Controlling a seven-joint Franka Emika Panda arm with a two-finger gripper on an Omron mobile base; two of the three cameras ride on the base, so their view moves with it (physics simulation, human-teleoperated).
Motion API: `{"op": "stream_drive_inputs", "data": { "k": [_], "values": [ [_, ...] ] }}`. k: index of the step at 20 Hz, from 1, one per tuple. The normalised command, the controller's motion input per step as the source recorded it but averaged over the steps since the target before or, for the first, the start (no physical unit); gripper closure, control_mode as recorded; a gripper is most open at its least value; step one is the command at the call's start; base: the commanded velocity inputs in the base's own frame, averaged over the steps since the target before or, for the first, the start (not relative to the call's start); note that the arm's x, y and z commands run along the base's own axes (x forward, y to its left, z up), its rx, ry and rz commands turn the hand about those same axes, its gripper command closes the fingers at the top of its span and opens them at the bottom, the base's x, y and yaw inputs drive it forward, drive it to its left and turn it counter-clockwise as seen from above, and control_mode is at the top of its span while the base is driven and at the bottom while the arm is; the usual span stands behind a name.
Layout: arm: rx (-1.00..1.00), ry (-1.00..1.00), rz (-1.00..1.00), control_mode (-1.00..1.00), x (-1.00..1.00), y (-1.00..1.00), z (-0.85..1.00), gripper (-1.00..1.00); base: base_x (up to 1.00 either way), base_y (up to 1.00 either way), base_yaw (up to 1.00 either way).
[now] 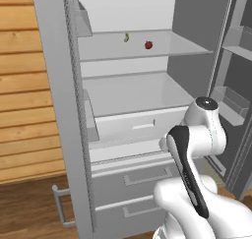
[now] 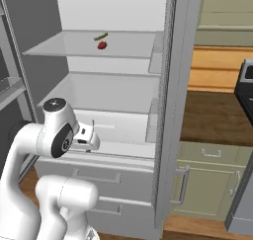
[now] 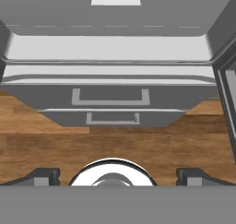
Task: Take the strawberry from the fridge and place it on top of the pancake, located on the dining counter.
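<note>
Fridge (image 1: 147, 93) stands with both doors swung wide; white interior, clear shelves, two grey drawers below with flat bar handles.

Strawberry (image 1: 148, 45) sits on the upper clear shelf (image 1: 172, 46), toward the middle, small and red. Seen from the right base camera it lies on the same shelf (image 2: 74, 45), slightly left of centre, strawberry (image 2: 102, 45) touching or nearly touching a small yellow-green curved item (image 2: 101, 36) just behind it. In the left base view that yellow-green item (image 1: 126, 37) sits apart, to the strawberry's left.

Arm is folded low in front of the fridge, well below the strawberry's shelf. The hand points downward at about the level of the bottom compartment's lip. Gripper (image 3: 115, 176) has its jaws spread wide, holding nothing; the two dark fingertips (image 3: 44, 176) stand far apart at the bottom of the hand view. Past them: the two lower drawers (image 3: 110, 98), and wooden floor (image 3: 115, 144).

Left door (image 1: 59, 110) carries bins on its inner face; right door (image 1: 236, 85) likewise. Wood-plank wall (image 1: 24, 85) to the left; pale green cabinets (image 2: 207, 184) to the right.
</note>
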Motion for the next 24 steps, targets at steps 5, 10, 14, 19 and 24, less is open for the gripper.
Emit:
{"op": "stream_drive_inputs", "data": {
  "k": [5,10,14,19,24],
  "values": [
    [0.00,0.00,0.00,1.00,0.00,0.00,0.00,-1.00,0.24,0.00,0.13],
    [0.00,0.00,0.00,1.00,0.00,0.00,0.00,-1.00,0.34,-0.03,0.09],
    [0.00,0.00,0.00,1.00,0.00,0.00,0.00,-1.00,0.28,0.07,-0.03],
    [0.00,0.00,0.00,1.00,0.00,0.00,0.00,-1.00,0.55,0.16,-0.09],
    [0.00,0.00,0.00,1.00,0.00,0.00,0.00,-1.00,0.58,0.06,-0.04]
  ]
}}
